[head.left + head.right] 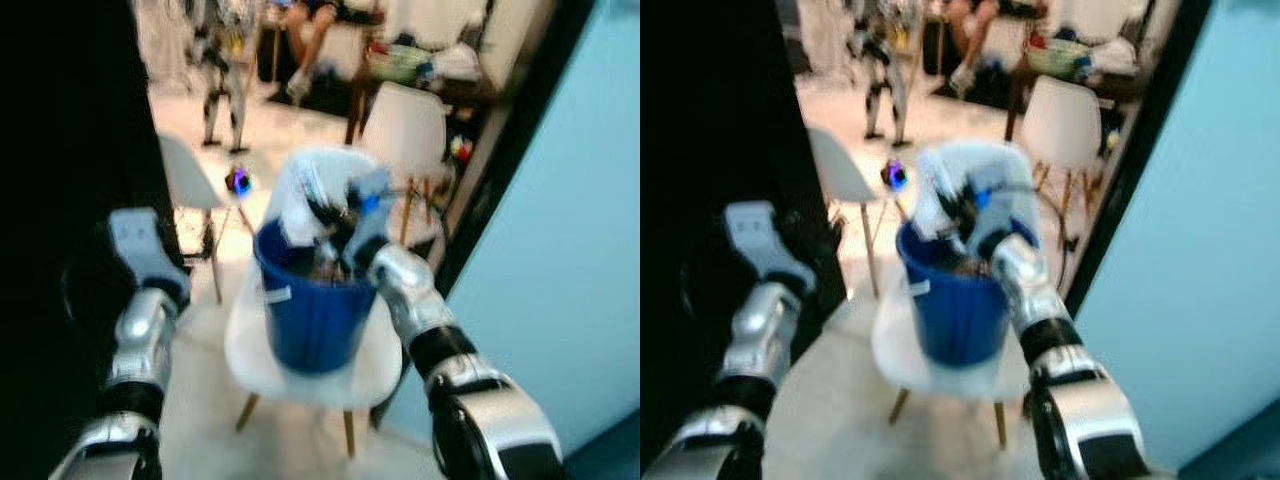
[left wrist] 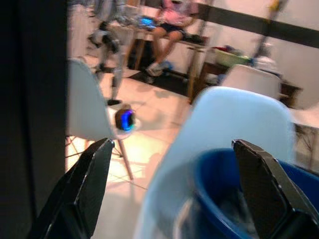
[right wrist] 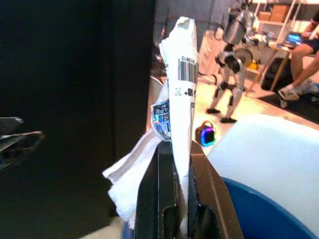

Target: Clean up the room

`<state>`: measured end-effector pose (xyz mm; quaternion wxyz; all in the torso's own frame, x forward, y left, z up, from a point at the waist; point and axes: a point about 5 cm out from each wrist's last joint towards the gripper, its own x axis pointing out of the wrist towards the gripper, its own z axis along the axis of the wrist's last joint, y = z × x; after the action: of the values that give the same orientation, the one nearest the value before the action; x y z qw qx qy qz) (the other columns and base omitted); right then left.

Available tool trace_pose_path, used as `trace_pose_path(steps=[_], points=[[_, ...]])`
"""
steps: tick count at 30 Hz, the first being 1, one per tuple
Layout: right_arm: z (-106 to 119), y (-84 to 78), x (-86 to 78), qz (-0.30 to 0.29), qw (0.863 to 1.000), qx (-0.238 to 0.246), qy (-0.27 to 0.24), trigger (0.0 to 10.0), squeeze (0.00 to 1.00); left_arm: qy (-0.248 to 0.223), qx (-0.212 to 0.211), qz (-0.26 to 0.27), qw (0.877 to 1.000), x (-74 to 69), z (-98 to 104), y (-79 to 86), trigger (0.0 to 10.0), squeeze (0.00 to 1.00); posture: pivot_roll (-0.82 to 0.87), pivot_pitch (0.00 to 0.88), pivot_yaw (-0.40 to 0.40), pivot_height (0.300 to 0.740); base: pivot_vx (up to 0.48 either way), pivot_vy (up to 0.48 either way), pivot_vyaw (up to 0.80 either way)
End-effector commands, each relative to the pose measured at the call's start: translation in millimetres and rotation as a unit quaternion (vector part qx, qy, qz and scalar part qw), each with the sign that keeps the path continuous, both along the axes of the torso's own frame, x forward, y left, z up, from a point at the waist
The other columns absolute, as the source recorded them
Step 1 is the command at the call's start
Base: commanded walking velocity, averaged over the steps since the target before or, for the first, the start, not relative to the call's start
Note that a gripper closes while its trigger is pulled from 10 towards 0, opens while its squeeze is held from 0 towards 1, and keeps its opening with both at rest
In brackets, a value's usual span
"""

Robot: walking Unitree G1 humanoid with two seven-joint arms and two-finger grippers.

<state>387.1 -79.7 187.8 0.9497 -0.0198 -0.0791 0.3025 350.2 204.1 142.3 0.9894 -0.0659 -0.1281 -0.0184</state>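
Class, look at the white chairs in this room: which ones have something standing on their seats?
The nearest white chair, directly before the robot: a blue bucket stands on it. Of the other white chairs, farther back, the left one carries a small glowing speaker.

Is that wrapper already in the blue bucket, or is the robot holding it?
Held. The right gripper is shut on the white wrapper, above the blue bucket on the white chair.

Robot lab or test room set up like a lived-in space: pale tiled floor, white shell chairs on wooden legs, another humanoid robot standing behind, seated person at a cluttered counter.
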Motion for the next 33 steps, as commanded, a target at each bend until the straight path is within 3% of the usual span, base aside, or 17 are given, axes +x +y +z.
trace_pose_path(steps=[1,5,8,13,16,18,23,30,33], points=[[-10,4.3,-1.8,0.007,0.999,-0.03,0.021,10.0,0.0,0.014,-0.004,-0.002,1.0,-1.9,-6,-2.1,10.0,0.0,0.05,0.0,-0.091,0.725,0.48,0.0,-0.8],[-17,5.9,-4.8,0.021,0.998,-0.048,0.04,10.0,0.0,0.035,-0.009,0.004,0.999,-2.1,-12,-4.2,10.0,0.0,0.04,0.0,-0.083,0.725,0.391,0.0,-0.2],[-36,0.3,-4.4,-0.006,0.988,-0.134,0.081,10.0,0.0,0.054,-0.008,0.019,0.998,-2.3,-17,-1.4,10.0,0.0,0.04,0.0,-0.082,0.725,0.0,0.0,0.0],[-46,-9.6,-2.5,-0.042,0.98,-0.167,0.103,10.0,0.0,0.055,-0.008,0.018,0.998,-4.3,-19,0.2,10.0,0.0,0.05,0.0,-0.083,0.725,0.0,0.0,0.0],[-59,-23.1,-3.2,-0.063,0.967,-0.198,0.149,10.0,0.0,0.062,-0.003,0.028,0.998,-7.8,-22,3.1,10.0,0.0,0.05,0.0,-0.086,0.725,0.0,0.0,0.0],[-69,-23.6,-7.9,-0.037,0.959,-0.221,0.173,10.0,0.0,0.067,0.001,0.041,0.997,-10.7,-26,6.1,10.0,0.0,0.04,0.0,-0.085,0.725,0.0,0.0,0.0],[-68,-8.2,-12.7,0.001,0.968,-0.19,0.166,10.0,0.0,0.073,0.014,0.069,0.995,-13.0,-28,10.4,10.0,0.0,0.05,0.0,-0.086,0.725,0.0,0.0,0.0],[-68,-1.2,-13.9,0.011,0.969,-0.179,0.169,10.0,0.0,0.072,0.028,0.081,0.994,-13.1,-25,12.5,10.0,0.0,0.05,0.0,-0.086,0.725,0.0,0.0,0.0],[-69,11.7,-19.3,0.062,0.97,-0.168,0.166,10.0,0.0,0.07,0.037,0.096,0.992,-12.7,-22,16.3,10.0,0.0,0.05,0.0,-0.083,0.725,0.0,0.0,0.0]])
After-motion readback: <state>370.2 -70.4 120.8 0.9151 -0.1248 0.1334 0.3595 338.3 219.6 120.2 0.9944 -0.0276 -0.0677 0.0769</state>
